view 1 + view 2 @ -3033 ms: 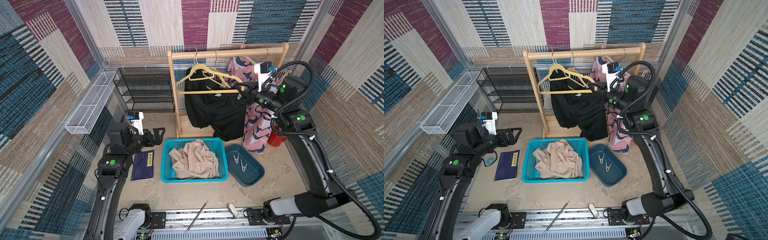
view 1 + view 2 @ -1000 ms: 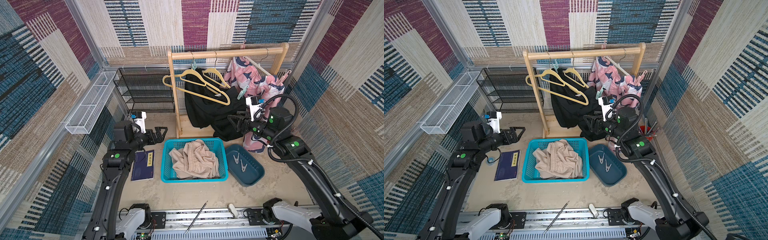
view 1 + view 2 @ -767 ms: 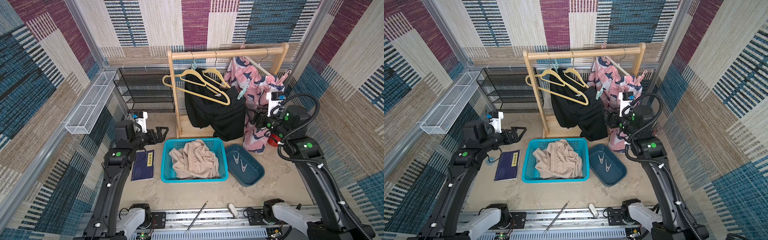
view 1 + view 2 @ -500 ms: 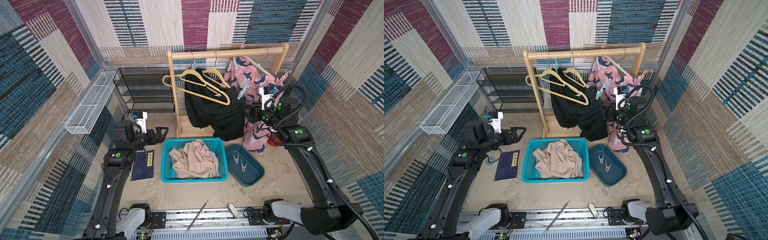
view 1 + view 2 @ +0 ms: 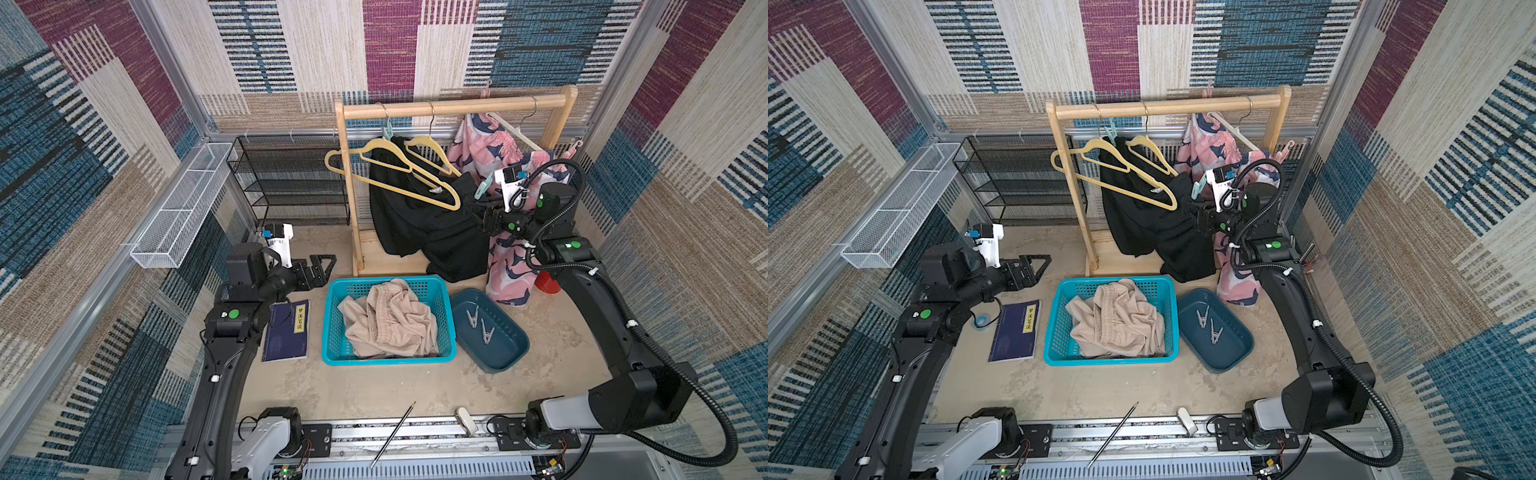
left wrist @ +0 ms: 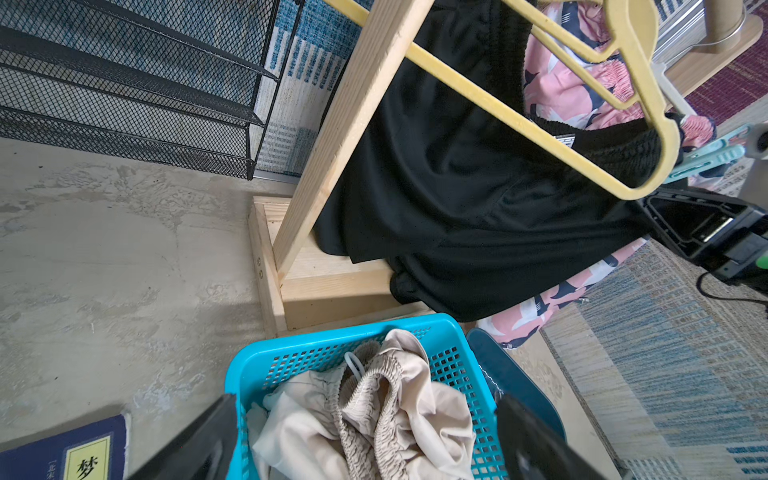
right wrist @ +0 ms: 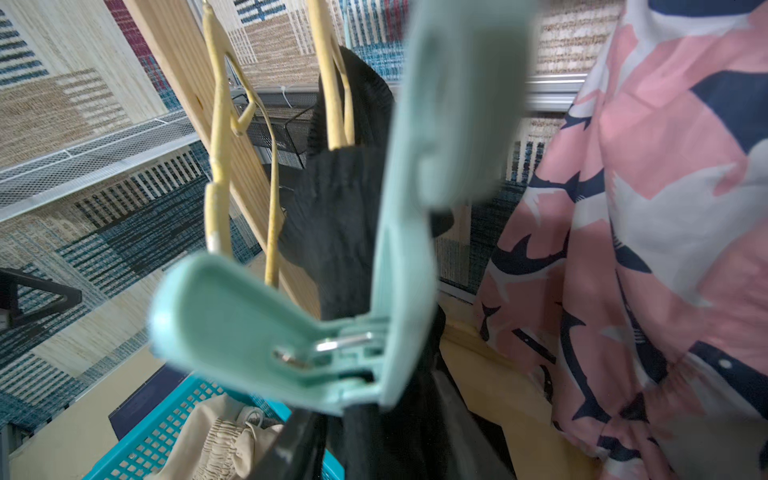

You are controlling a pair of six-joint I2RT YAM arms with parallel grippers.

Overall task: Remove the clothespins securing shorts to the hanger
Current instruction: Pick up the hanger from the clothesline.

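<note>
**Pin removal partway: one pair down, two on the rack**

Beige shorts [image 5: 386,324] lie bunched in the blue basket [image 5: 330,332], off any hanger. Two pale pins [image 5: 471,318] lie in the dark tray [image 5: 507,357] beside it on the bench [image 5: 415,395]. That part looks done.

Black shorts [image 5: 415,224] hang off the end of a yellow hanger [image 5: 399,187] and sag low toward the rack base. Pink shorts [image 5: 509,270] hang from the white hanger [image 5: 515,131] on the wooden rail [image 5: 457,108].

Three pins are visible up there. A mint pin [image 5: 483,189] sits just above the right tool. A second mint pin [image 5: 386,132] is by a yellow hanger's hook. A pink pin [image 5: 575,145] is at the far end of the white hanger. I can't find any others.

Right tool [image 5: 477,212] sits against the black shorts, just under the mint pin. In the right wrist view the mint pin [image 7: 395,249] fills the frame, blurred. Its handles are splayed and its nose points down toward the dark fingers and black cloth. The gap between the jaws is hidden, so I cannot tell whether the tool pinches the pin, the cloth or nothing.

Left tool [image 5: 326,270] hovers high over the bench near the blue notebook [image 5: 286,332], spread wide and empty.

My estimate is roughly a third done. The step in hand looks like the mint pin beside the black shorts, then the other two.
</note>
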